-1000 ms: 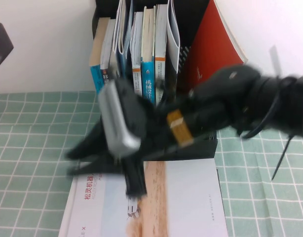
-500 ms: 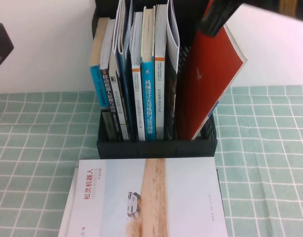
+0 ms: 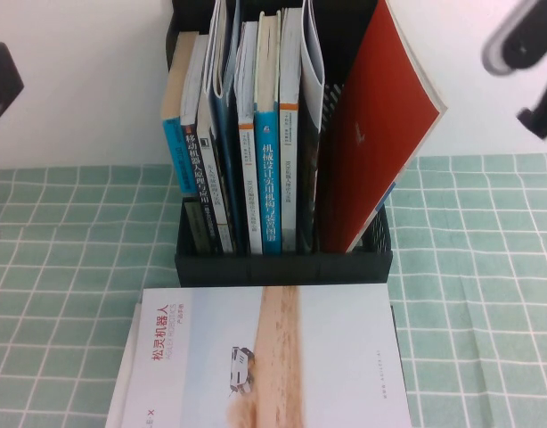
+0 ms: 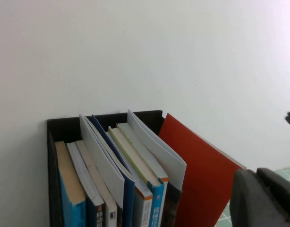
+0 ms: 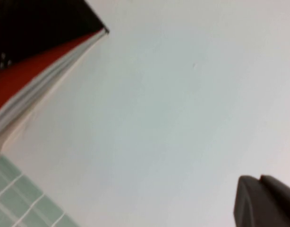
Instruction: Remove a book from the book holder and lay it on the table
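Observation:
The book [image 3: 265,357], white with a tan band, a small robot picture and a red title, lies flat on the table [image 3: 69,267] just in front of the book holder [image 3: 282,264]. No gripper touches it. My right gripper [image 5: 260,178] is shut and empty, raised beside the wall to the right of the holder; its arm [image 3: 523,45] shows at the top right of the high view. My left gripper [image 4: 257,172] is shut and empty, held off to the left and facing the holder [image 4: 55,142] from above.
The holder holds several upright books [image 3: 256,134] and a red-covered book [image 3: 380,143] leaning right, also seen in the left wrist view [image 4: 201,175]. A white wall stands behind. Green checked cloth lies bare on both sides of the holder. A dark part of the left arm [image 3: 2,80] is at the left edge.
My right arm has lifted off from above the book and swung up to the top right. The book stays flat on the table.

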